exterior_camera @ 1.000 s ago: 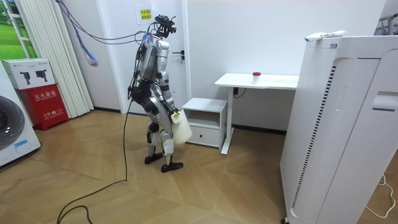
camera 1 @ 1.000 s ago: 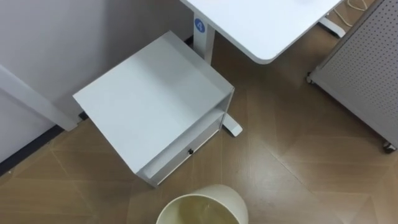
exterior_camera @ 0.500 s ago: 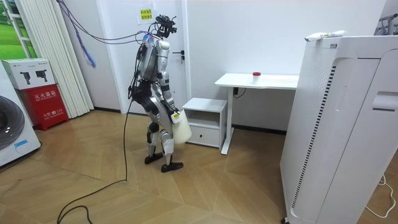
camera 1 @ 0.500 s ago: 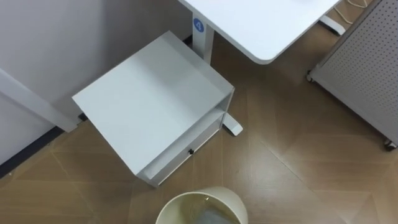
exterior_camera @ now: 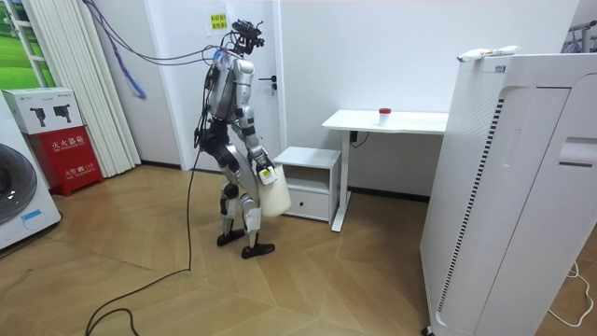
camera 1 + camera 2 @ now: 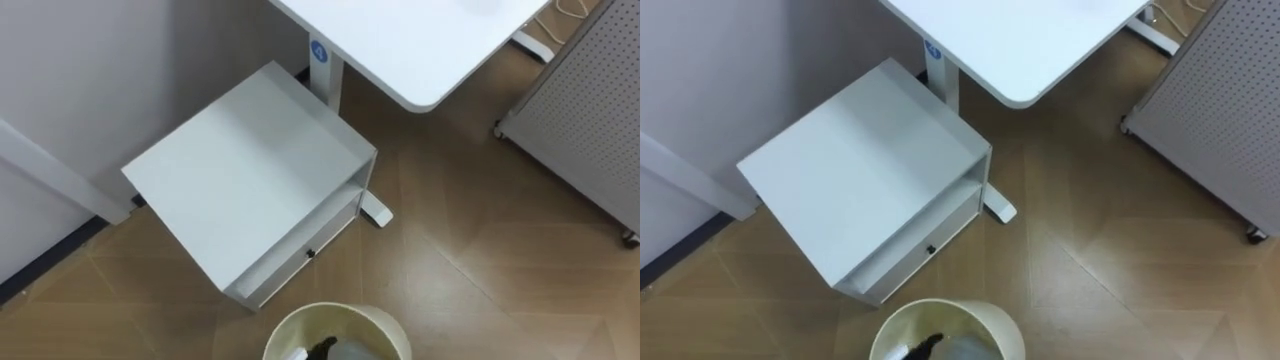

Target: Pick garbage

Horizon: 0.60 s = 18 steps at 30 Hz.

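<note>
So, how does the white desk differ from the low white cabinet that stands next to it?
The desk stands high on a slim leg; the cabinet is a low box on the floor. The cabinet has an open shelf and a drawer in front; the desk shows neither. The desk's corner is rounded, the cabinet's corners are sharp. Both are white with flat tops.

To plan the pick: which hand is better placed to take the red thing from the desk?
Probably the left: in the room view the right hand carries the bin, so it seems occupied.
</note>
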Motion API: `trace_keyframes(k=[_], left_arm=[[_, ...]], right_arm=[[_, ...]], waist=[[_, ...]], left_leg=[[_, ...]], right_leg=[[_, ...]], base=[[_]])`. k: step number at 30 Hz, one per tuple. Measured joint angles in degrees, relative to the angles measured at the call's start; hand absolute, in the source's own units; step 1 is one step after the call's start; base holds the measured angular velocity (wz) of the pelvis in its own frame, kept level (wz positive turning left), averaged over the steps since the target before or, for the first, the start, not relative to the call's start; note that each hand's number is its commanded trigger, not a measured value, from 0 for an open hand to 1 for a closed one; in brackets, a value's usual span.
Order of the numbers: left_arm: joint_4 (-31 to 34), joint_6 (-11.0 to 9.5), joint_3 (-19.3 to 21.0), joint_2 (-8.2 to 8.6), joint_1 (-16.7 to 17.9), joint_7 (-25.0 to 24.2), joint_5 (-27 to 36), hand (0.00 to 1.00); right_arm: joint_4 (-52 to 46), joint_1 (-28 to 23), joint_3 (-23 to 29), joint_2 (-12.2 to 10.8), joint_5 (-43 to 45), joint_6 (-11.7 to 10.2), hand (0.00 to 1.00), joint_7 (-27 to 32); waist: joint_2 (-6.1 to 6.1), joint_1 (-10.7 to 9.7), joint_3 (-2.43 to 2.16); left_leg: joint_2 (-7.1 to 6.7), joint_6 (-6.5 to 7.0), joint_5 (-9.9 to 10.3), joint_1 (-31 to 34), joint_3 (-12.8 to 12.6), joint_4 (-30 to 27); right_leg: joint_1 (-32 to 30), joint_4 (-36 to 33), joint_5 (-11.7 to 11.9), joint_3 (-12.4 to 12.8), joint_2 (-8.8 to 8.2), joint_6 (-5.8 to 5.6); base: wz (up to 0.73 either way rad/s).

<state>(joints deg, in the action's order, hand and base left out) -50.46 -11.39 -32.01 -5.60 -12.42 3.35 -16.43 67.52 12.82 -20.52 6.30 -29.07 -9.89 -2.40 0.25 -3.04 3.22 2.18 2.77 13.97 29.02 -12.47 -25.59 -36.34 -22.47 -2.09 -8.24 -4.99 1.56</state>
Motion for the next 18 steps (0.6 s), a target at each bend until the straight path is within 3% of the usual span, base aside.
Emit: trace_keyframes(k=[8, 11, 13, 18], left_arm=[[5.3, -0.9, 2.8, -2.93, 1.1, 1.5, 0.0, 0.0], [9.5, -1.4, 6.3, -3.51, 2.7, 2.2, 0.0, 0.0], [11.4, -1.6, 9.2, -3.69, 4.6, 2.8, 0.0, 0.0], [18.2, -1.9, 10.8, -5.03, 9.3, 3.9, 0.1, 0.0]], right_arm=[[-1.5, -2.0, 3.7, 2.7, 0.4, 0.3, 1.0, -0.4], [-4.0, -3.5, 5.4, 2.9, 0.6, 0.9, 1.0, -0.6], [-5.3, -5.3, 5.5, 2.8, 0.5, 1.2, 1.0, -1.7], [-7.5, -8.9, 4.9, 2.9, 0.6, 1.2, 1.0, -2.5]], waist=[[-0.04, 0.0, -0.12], [-0.36, 0.4, -0.33], [-0.83, 0.4, -0.75], [-1.93, 0.4, -2.11]], left_leg=[[-0.36, 0.1, 0.2, -8.9, -2.0, 3.1], [-0.25, 0.21, 0.3, -12.3, -4.7, 4.8], [0.19, 0.17, 0.6, -15.9, -6.9, 6.4], [1.31, -0.33, 1.8, -21.9, -10.4, 8.1]], right_leg=[[7.9, 2.9, 0.3, 0.4, 1.06, -0.6], [9.9, 3.7, 1.1, 0.1, 1.1, -0.49], [12.0, 4.0, 1.2, -0.7, 1.09, -0.37], [16.8, 5.7, 1.4, -4.8, 1.37, 0.53]], base=[[-0.13], [-0.45], [-0.56], [-0.39]])
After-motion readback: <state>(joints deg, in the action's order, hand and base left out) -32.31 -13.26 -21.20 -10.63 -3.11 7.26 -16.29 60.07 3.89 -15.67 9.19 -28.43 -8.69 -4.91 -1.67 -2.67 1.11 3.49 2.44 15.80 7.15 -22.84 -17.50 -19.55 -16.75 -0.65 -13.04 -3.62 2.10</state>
